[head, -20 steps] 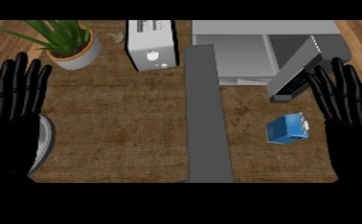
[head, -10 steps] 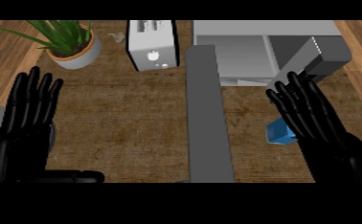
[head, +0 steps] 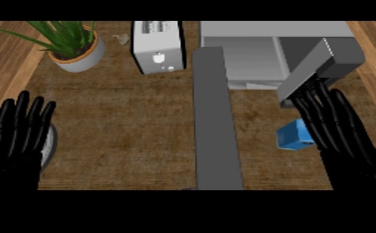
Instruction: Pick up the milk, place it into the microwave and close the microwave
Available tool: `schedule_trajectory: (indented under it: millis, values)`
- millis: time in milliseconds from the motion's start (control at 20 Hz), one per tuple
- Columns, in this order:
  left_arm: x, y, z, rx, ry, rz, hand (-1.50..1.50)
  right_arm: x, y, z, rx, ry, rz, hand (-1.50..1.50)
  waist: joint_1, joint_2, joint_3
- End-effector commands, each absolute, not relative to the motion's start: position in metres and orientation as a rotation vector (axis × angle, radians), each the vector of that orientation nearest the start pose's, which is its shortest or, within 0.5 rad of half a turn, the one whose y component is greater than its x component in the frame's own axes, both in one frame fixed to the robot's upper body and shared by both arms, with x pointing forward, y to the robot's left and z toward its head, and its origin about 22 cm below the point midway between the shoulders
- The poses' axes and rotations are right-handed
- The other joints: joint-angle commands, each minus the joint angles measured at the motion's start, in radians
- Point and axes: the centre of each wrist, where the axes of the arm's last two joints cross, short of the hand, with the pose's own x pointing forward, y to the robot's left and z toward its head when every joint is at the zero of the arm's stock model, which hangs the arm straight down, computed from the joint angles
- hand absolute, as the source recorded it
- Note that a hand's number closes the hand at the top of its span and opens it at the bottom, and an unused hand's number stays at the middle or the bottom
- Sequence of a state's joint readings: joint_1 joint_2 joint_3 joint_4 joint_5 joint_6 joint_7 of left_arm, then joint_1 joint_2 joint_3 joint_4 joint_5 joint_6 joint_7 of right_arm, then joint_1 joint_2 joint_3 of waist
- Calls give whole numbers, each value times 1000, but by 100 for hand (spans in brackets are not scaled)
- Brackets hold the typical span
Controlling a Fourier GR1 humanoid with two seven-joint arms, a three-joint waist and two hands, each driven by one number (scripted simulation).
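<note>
The milk (head: 294, 136) is a small blue carton lying on the brown counter at the right, partly covered by my right hand (head: 336, 127). That hand is open, fingers straight and pointing up toward the microwave's right side, its inner edge over the carton's right side. The grey microwave (head: 253, 55) stands at the back right with its door (head: 317, 67) swung open. At the left edge my left hand (head: 24, 130) rests open with fingers up.
A white toaster (head: 156, 46) stands at the back centre. A potted green plant (head: 73, 48) is at the back left. A grey strip (head: 216, 122) runs down the counter's middle. A plate's rim (head: 50, 147) shows beside my left hand.
My right hand has shifted right and slightly up, uncovering more of the milk. My left hand has moved down along the left edge.
</note>
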State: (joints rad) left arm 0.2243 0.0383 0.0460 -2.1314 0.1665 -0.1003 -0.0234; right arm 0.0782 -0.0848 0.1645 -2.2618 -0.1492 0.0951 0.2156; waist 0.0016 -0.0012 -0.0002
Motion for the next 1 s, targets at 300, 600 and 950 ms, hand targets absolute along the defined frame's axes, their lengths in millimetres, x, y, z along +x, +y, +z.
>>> schedule_trajectory:
  millis: [300, 600, 950]
  values:
    - [127, 289, 84, -73, -1965, 48, -150, 191, -237, 101, 139, -1892, 127, -150, 5, 0, 0]
    - [132, 264, 76, -85, -1968, 56, -150, 219, -261, 74, 94, -1837, 108, -150, 4, 1, 1]
    - [124, 290, 76, -71, -1958, 18, -150, 219, -256, 45, 23, -1795, 83, -150, 3, 1, 0]
